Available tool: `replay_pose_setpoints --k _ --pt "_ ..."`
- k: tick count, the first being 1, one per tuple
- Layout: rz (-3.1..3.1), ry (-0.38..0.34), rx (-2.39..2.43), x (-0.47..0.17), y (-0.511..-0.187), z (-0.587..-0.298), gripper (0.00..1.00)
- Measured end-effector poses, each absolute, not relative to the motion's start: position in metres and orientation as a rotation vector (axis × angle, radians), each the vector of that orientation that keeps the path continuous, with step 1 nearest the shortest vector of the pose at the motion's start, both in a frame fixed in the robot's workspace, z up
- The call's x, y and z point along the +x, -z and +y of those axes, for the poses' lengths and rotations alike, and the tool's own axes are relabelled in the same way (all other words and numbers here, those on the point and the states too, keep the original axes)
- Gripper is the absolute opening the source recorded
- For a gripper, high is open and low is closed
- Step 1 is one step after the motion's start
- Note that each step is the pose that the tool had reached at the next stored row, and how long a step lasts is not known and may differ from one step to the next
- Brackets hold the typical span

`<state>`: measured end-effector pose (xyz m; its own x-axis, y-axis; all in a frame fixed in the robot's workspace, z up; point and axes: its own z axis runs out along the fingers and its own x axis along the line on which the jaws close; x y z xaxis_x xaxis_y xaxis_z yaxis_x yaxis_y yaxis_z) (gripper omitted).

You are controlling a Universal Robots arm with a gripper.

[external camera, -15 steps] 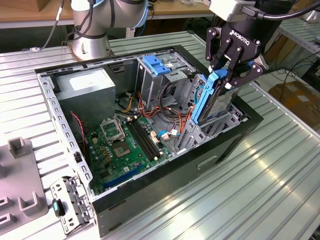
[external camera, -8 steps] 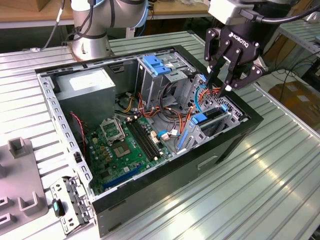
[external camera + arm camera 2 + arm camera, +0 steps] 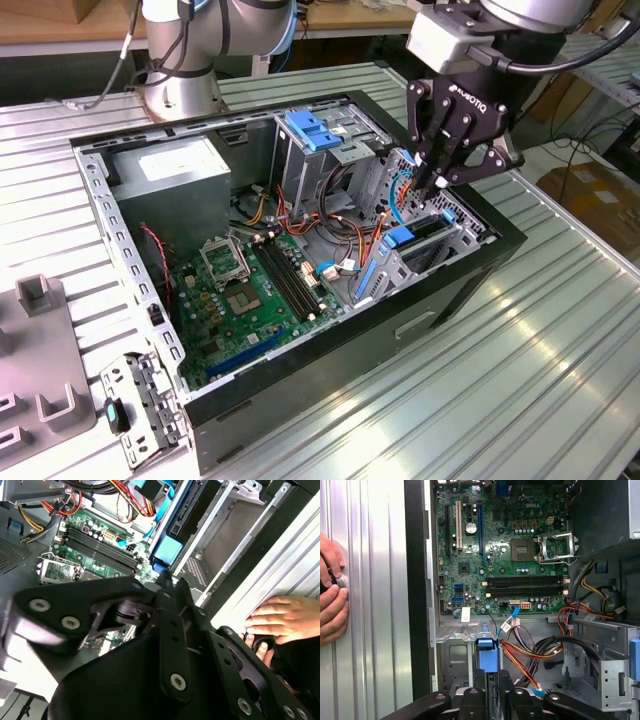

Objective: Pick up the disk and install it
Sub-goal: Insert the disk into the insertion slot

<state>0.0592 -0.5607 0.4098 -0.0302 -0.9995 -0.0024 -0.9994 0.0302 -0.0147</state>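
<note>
The disk (image 3: pixel 428 232) stands on edge in the drive cage at the open computer case's end on the exterior view's right, its blue rail tab (image 3: pixel 399 238) toward the motherboard. In the second wrist view the disk (image 3: pixel 186 515) runs along the blue rail. In the first wrist view the blue tab (image 3: pixel 487 656) lies just ahead of the fingers. My gripper (image 3: pixel 436 183) hangs a little above the disk, its fingers partly open with nothing between them. The fingertips also show in both wrist views (image 3: pixel 173 582) (image 3: pixel 492 700).
The green motherboard (image 3: pixel 250 290) fills the case floor, with orange and red cables (image 3: pixel 340 225) beside the cage. A grey metal box (image 3: pixel 170 180) and a blue bracket (image 3: pixel 315 130) sit at the back. A person's hands (image 3: pixel 330 595) (image 3: pixel 285 617) rest on the ribbed table beside the case.
</note>
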Motion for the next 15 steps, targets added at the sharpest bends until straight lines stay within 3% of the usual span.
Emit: replay_pose_setpoints --k 1,4,15 --pt "2.246 0.014 -2.179 0.0593 -0.4076 -0.5607 0.24" --pt "2.246 0.014 -2.179 0.0593 -0.4015 -0.5607 0.11" --pt "2.246 0.014 -2.179 0.0593 -0.3999 -0.5607 0.11"
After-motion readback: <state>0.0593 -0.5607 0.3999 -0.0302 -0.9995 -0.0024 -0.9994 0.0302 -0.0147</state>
